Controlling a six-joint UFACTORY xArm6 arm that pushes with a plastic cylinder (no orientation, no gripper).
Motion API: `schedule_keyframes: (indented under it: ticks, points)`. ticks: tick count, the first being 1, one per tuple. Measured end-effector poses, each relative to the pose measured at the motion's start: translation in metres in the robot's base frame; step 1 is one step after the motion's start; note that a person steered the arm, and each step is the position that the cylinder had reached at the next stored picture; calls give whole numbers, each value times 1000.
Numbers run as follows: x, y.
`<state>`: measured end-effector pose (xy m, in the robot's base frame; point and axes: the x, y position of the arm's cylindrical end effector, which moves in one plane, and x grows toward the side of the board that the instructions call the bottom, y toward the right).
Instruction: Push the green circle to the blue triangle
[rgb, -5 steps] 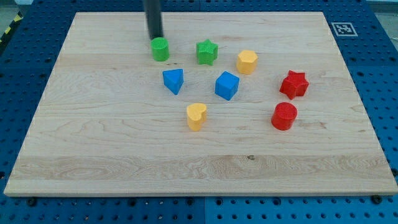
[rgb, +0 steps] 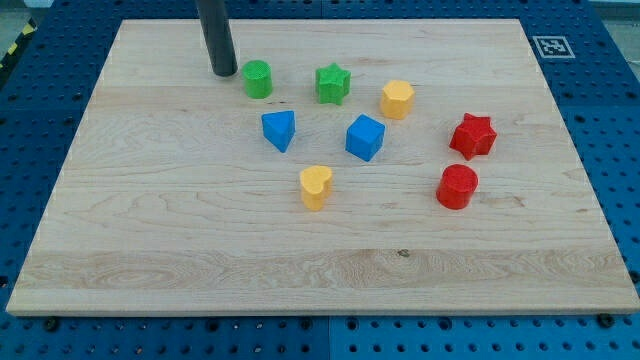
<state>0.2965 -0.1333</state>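
Push not yet done: green circle (rgb: 258, 78) apart from blue triangle (rgb: 280, 130), up-left of it; my tip (rgb: 224, 73), a jawless end effector holding nothing, just left of circle, apparently not touching.

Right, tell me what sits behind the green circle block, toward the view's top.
Behind the green circle block only bare wooden board shows. My tip stands at its left, apart. Nothing there is covered.
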Motion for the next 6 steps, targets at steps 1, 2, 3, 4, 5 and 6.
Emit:
schedule_keyframes:
  ticks: [1, 2, 3, 4, 5, 6]
  points:
    - [3, 11]
    - [10, 32]
    - [26, 47]
    - [51, 48]
    - [57, 48]
    - [57, 48]
